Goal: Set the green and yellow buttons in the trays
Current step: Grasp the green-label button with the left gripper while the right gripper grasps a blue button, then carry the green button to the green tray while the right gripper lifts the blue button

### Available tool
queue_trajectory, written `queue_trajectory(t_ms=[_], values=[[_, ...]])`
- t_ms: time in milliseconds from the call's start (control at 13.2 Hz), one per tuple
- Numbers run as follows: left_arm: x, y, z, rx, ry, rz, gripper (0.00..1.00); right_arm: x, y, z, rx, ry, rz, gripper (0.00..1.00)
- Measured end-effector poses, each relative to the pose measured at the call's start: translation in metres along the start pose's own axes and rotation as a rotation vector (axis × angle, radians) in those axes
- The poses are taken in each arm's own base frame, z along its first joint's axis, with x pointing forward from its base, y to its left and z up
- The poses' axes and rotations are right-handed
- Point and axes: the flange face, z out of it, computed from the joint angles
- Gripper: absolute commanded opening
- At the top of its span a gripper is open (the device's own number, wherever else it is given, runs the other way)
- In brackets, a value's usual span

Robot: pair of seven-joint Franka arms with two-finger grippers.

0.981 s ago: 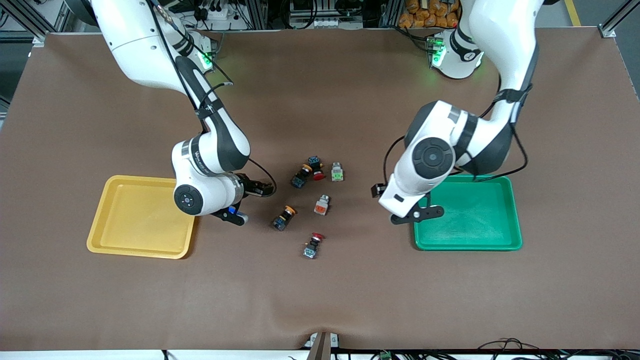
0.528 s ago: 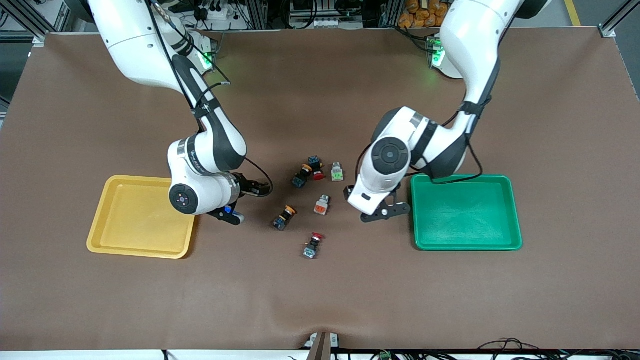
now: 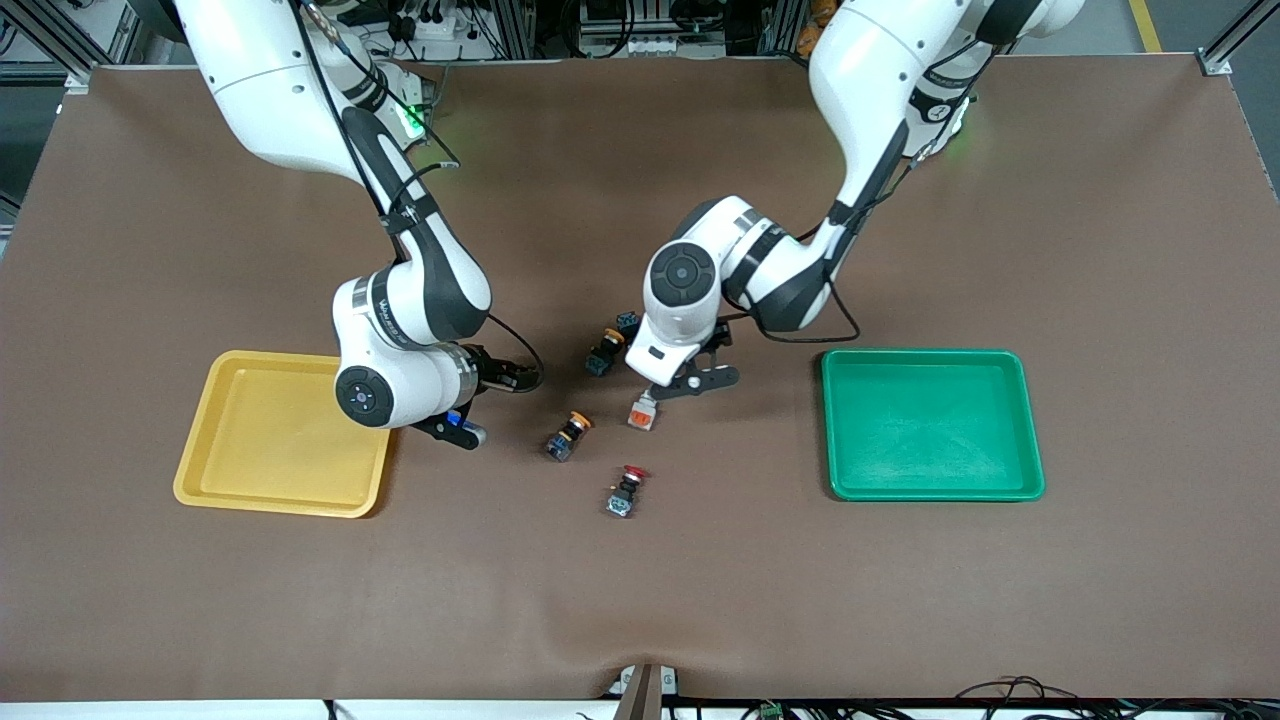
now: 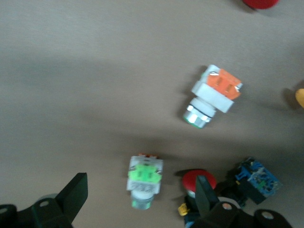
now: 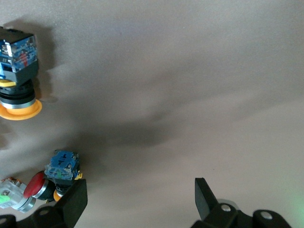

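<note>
Jaws spread wide, the left gripper [image 4: 137, 202] hangs over the green-faced button [image 4: 145, 176] at centre frame, empty. Orange-faced button [image 3: 643, 410] lies just below it. Right gripper [image 5: 137, 202], released too, waits by the yellow tray [image 3: 230, 480]; green tray [image 3: 1030, 420] sits mid-right.

The buttons [image 3: 642, 410] lie mid-bench between two trays [image 3: 280, 480] — one toward each arm's end — all outside them.

Two trays [image 3: 280, 495], two yellow-capped buttons [image 3: 567, 436], two square buttons [image 4: 214, 94], seemingly two red-capped buttons [image 3: 626, 491]
</note>
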Motion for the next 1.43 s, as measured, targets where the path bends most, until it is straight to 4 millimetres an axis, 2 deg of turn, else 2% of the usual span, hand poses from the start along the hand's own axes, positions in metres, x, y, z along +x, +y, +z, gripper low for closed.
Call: queue_trajectory(t_ms=[151,302,377,679,1057,1132,1283,1434], values=[[-0.004,-0.001,0.022,-0.024,0.015,-0.003,1.0,0.0,0.0,0.0,0.0,0.0,0.0,1.0],[-0.002,-0.004,0.033,-0.02,0.014,-0.006,1.0,-0.001,0.0,0.001,0.0,-0.001,0.005,1.0],[-0.002,-0.005,0.034,-0.017,0.015,-0.006,1.0,-0.001,-0.001,0.002,0.002,0.003,0.023,1.0],[-0.005,-0.011,0.044,0.012,0.016,0.009,0.9,-0.003,-0.008,0.005,0.017,0.028,0.112,1.0],[-0.015,-0.008,0.048,0.026,0.013,0.029,0.76,-0.023,-0.037,0.017,0.033,0.073,0.2,1.0],[-0.017,-0.008,0.049,0.029,0.011,0.031,0.75,-0.023,-0.036,0.018,0.033,0.074,0.205,1.0],[-0.02,-0.008,0.052,0.033,0.008,0.034,0.68,-0.021,-0.033,0.018,0.032,0.076,0.211,1.0],[-0.022,-0.008,0.053,0.036,0.006,0.037,0.66,-0.019,-0.032,0.017,0.033,0.078,0.215,1.0]])
